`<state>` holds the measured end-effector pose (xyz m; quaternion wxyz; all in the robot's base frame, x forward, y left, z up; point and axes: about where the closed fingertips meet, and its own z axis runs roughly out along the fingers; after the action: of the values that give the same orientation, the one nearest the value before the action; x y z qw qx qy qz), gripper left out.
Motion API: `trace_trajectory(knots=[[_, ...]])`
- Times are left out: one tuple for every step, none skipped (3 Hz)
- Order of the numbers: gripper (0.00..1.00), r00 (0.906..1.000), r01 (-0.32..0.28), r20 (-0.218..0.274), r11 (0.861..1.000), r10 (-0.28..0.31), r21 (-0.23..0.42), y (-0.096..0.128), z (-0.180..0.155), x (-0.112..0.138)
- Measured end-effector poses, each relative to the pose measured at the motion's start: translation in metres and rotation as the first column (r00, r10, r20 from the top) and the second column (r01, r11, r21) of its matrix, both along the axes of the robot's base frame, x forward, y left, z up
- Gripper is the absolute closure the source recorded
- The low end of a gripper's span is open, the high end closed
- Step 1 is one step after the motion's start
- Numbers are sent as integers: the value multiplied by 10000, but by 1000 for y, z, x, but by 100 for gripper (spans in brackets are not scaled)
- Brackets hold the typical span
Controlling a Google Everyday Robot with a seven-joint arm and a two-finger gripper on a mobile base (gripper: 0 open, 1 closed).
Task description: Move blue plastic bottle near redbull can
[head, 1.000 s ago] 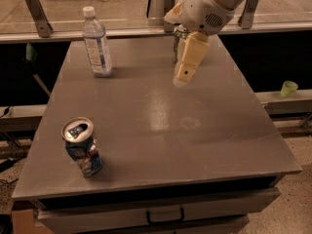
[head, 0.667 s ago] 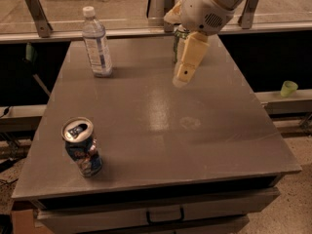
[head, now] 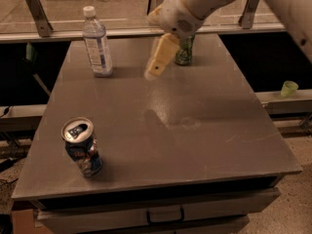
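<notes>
The blue plastic bottle [head: 96, 42] stands upright at the table's far left, clear with a white cap and pale label. The redbull can [head: 82, 147] stands near the front left corner, dented, blue and silver with a pull-tab top. My gripper [head: 158, 65] hangs above the far middle of the table, to the right of the bottle and apart from it. It holds nothing.
A green can [head: 185, 50] stands at the far side, partly hidden behind my arm. The grey table [head: 195, 130] has a drawer at its front. A rail runs behind the table. A small green cup [head: 289, 88] sits on a ledge at the right.
My gripper has moved left, toward the bottle, uncovering the green can behind it. The bottle and the redbull can have not moved.
</notes>
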<state>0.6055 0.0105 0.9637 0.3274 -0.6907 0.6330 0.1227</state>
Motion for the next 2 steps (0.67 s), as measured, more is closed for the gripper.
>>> trace_trajectory(knots=[[0, 9999, 109, -25, 9892, -106, 1459, 41, -10, 45], [0, 9995, 220, -269, 9626, -153, 2700, 80, -16, 78]])
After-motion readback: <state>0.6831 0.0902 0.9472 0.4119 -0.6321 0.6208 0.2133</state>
